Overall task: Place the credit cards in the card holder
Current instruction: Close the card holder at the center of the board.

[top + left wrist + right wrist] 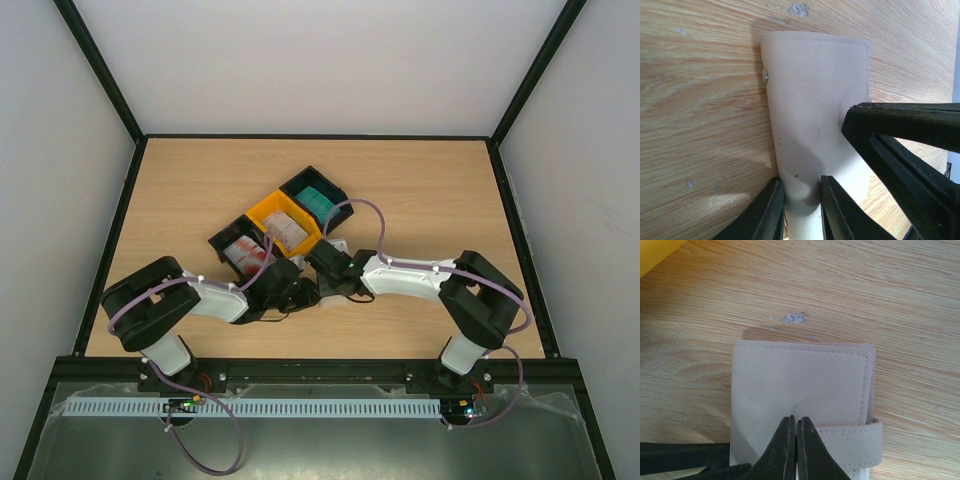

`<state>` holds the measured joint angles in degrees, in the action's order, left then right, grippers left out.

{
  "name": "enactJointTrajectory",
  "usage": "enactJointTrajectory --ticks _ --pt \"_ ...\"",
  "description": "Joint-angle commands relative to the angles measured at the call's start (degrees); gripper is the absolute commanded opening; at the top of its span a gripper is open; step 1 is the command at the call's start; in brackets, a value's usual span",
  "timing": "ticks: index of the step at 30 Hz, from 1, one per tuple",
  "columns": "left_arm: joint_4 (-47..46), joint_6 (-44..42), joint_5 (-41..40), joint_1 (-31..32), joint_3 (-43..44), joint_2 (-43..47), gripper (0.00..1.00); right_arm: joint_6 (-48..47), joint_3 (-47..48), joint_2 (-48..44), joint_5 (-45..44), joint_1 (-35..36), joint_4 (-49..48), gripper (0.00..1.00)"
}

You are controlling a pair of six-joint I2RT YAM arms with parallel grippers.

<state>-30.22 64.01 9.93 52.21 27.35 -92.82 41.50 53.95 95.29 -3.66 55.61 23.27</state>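
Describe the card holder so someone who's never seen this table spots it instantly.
On the wooden table, find the black-yellow-black trays; the left tool and right tool meet just on their near side. There lies the card holder: a flat beige stitched square with a strap, unlike the open plastic trays.

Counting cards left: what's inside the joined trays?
Teal card in the far black tray, pale card in the yellow tray, red-blotched card in the near black tray; anything beneath is hidden.
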Motion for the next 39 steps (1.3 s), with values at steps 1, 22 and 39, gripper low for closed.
enactJointTrajectory --ticks 1,22,39 --pt "2.8 -1.0 -1.1 0.4 0.2 -1.6 0.23 1.4 -1.1 -2.7 -0.3 0.4 1.2 0.02" --pt "2.8 -0.9 -1.1 0.4 0.2 -1.7 0.23 1.9 -2.8 -1.6 0.8 0.3 -1.0 0.02" --pt "2.8 -1.0 -1.1 0.4 0.2 -1.6 0.23 3.1 -4.1 -6.4 -3.3 0.3 -4.0 0.02"
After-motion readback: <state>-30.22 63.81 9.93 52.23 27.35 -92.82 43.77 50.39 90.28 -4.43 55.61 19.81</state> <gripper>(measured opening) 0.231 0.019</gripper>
